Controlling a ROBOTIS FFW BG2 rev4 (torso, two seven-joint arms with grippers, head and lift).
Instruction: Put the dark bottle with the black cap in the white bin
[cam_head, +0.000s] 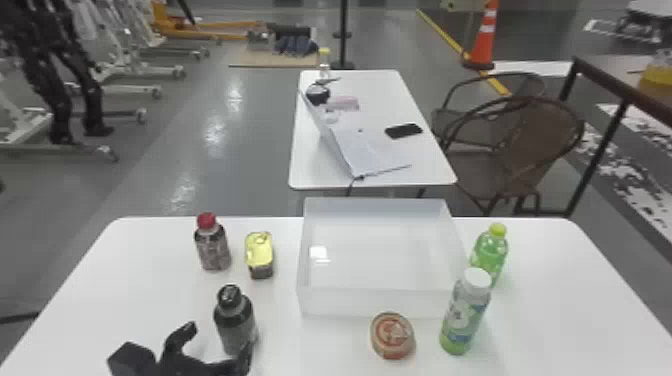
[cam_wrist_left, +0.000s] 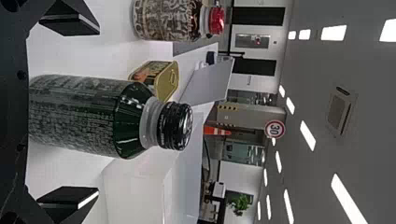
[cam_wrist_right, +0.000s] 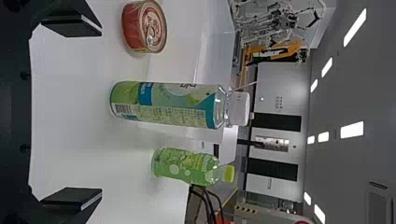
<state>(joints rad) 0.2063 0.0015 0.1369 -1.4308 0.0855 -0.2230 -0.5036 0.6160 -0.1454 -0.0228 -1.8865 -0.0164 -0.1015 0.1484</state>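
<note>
Dark bottle (cam_head: 235, 320) stands upright between the spread fingers of the left tool (cam_head: 216, 338) (touching neither).

On the tabletop (cam_head: 345, 345) I count 4 bottles: 2 toward the left edge, namely the dark bottle with the black cap (cam_head: 235, 325) and a red-capped bottle (cam_head: 212, 250), and 2 toward the right edge, a white-capped bottle (cam_head: 462, 320) and a green bottle (cam_head: 487, 255). I also get 2 cans, 1 rectangular tin (cam_head: 259, 252) toward the far left corner and 1 round can (cam_head: 392, 335) well in from the far edge, plus 1 white bin (cam_head: 375, 302) by that edge. Past it I can tally 1 laptop (cam_head: 372, 152), 1 phone (cam_head: 404, 131), 2 chairs (cam_head: 535, 142) and 1 traffic cone (cam_head: 484, 42).
</note>
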